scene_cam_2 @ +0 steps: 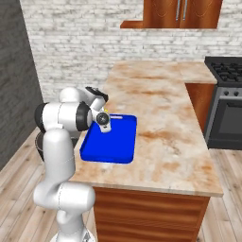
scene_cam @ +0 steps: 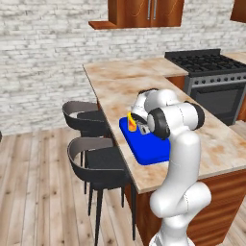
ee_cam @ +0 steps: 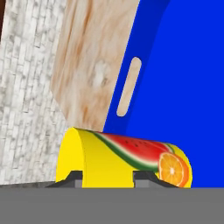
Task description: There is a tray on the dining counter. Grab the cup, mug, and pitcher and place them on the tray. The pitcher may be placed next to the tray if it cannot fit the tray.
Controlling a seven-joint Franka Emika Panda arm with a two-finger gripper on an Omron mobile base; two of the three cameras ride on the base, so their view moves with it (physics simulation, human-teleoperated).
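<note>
My gripper (scene_cam: 136, 126) is shut on the cup (scene_cam: 130, 120), a yellow tumbler with a watermelon and orange picture. It hangs tilted just above the far left end of the blue tray (scene_cam: 150, 150). In the hand view the cup (ee_cam: 124, 157) lies sideways between my fingertips, with the tray (ee_cam: 183, 65) and its handle slot (ee_cam: 129, 87) beyond. From the right base view a sliver of the cup (scene_cam_2: 107, 112) peeks over the hand above the tray (scene_cam_2: 113, 142). The tray rests near the front edge of the dining counter (scene_cam: 125, 81). The mug and the pitcher are out of view.
Two dark bar stools (scene_cam: 89, 120) (scene_cam: 98, 161) stand along the counter's left side. A black stove (scene_cam: 211, 65) sits at the back right, with wood cabinets (scene_cam: 144, 12) on the brick wall. Bare counter (scene_cam_2: 165, 123) stretches right of and behind the tray.
</note>
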